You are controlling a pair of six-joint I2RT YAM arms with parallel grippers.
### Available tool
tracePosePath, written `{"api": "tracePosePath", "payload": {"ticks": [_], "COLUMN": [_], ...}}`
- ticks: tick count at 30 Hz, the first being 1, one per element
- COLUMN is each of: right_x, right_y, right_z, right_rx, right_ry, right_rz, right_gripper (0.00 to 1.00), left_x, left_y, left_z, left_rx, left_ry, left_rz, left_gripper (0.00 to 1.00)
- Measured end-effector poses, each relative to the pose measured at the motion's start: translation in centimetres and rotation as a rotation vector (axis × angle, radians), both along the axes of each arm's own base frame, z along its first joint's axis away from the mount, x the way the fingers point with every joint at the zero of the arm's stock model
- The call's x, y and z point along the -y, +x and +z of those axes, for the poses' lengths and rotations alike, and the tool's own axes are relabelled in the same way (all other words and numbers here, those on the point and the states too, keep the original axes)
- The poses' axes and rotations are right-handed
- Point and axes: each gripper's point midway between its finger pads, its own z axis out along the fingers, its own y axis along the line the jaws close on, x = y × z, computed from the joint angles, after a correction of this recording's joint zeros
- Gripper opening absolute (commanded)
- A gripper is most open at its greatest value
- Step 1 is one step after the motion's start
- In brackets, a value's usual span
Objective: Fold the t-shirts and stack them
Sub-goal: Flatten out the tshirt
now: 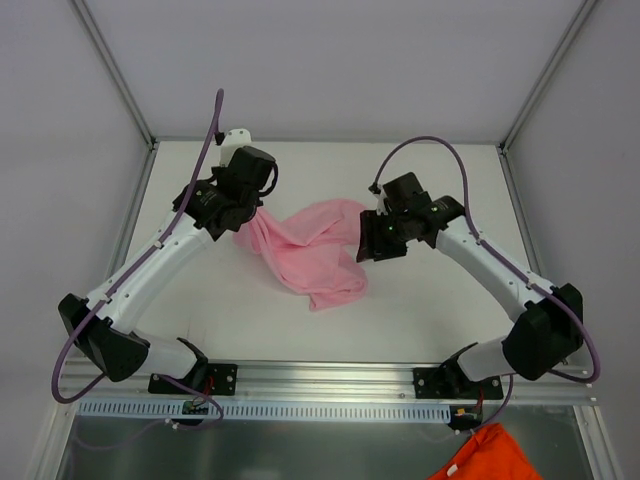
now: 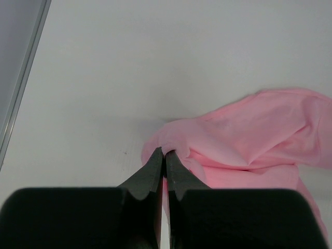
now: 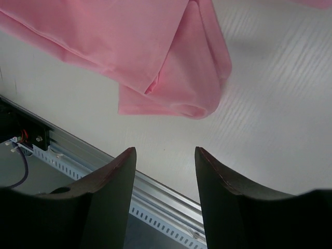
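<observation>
A light pink t-shirt (image 1: 310,250) lies crumpled in the middle of the white table. My left gripper (image 1: 243,226) is shut on the shirt's left edge; in the left wrist view (image 2: 165,151) a fold of the pink t-shirt (image 2: 244,135) is pinched between the jaws. My right gripper (image 1: 372,243) is open and empty, hovering at the shirt's right side. In the right wrist view (image 3: 166,151) the pink t-shirt (image 3: 150,46) hangs and lies beyond the spread fingers, not touching them.
An orange cloth (image 1: 487,457) lies below the table's front rail (image 1: 320,375) at the lower right. Grey enclosure walls with metal posts (image 1: 120,75) surround the table. The rail also shows in the right wrist view (image 3: 155,199).
</observation>
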Motion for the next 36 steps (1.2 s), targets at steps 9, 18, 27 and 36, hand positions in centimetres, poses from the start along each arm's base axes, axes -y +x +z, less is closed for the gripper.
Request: {"api": "tracePosePath", "payload": {"ticks": [9, 18, 27, 36], "right_x": [-3.3, -6.1, -7.0, -7.5], "right_y": [-1.2, -1.6, -1.2, -0.8], "right_z": [-6.3, -9.9, -10.5, -12.0], "right_rx": [-0.152, -0.208, -0.193, -0.209], "right_ry": [0.033, 0.023, 0.035, 0.031], "right_rz": [0.038, 0.088, 0.099, 0.094], "right_gripper": [0.49, 0.48, 0.48, 0.48], "left_x": [0.0, 0.0, 0.2, 0.2], "left_y": [0.0, 0.0, -0.1, -0.1], "left_z": [-0.1, -0.1, -0.1, -0.1], "left_rx": [-0.002, -0.003, -0.003, -0.003], "left_ry": [0.001, 0.002, 0.003, 0.004], "left_rz": [-0.001, 0.0, -0.006, -0.006], "left_gripper": [0.0, 0.0, 0.0, 0.0]}}
